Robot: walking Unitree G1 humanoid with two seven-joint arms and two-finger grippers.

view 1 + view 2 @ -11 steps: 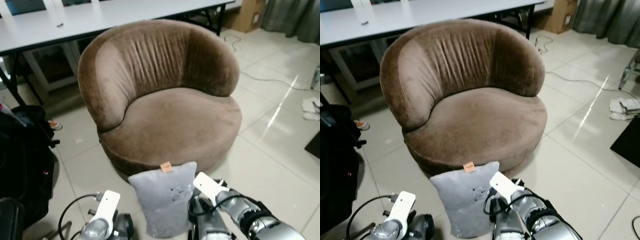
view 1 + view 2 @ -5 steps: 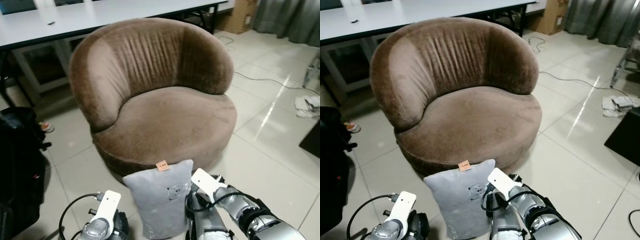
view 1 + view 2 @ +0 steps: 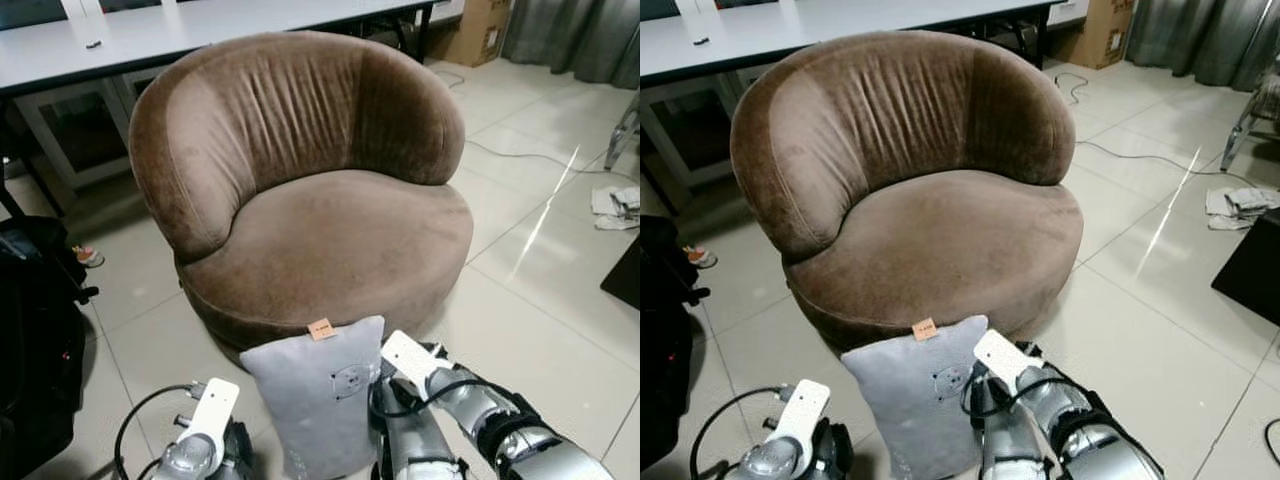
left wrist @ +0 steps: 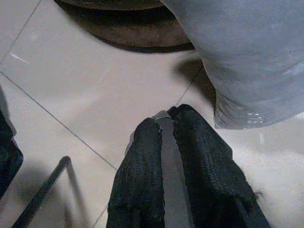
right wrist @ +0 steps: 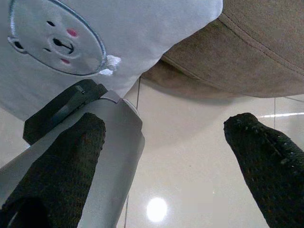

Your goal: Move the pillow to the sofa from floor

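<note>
A grey pillow [image 3: 320, 400] with a bear face [image 5: 52, 38] and a small orange tag stands upright on the tiled floor, right in front of the round brown sofa [image 3: 330, 240]. My right arm [image 3: 430, 400] is close against the pillow's right side. In the right wrist view the right gripper [image 5: 166, 126] is open, one finger [image 5: 61, 161] just below the bear face and the other toward the sofa's base [image 5: 247, 52]. My left arm [image 3: 205, 435] is low on the pillow's left. The left gripper [image 4: 164, 116] is shut with nothing in it, a short way from the pillow's lower corner [image 4: 247, 114].
A black bag [image 3: 40, 330] stands on the floor at the left. A long white table [image 3: 200, 25] runs behind the sofa, with a cardboard box [image 3: 470, 30] at the back right. On the right floor lie a cable [image 3: 530, 160], a crumpled cloth [image 3: 620, 205] and a dark object [image 3: 625, 280].
The whole picture has shifted a little, so the camera moved. The pillow and both arms keep about the same places relative to each other.
</note>
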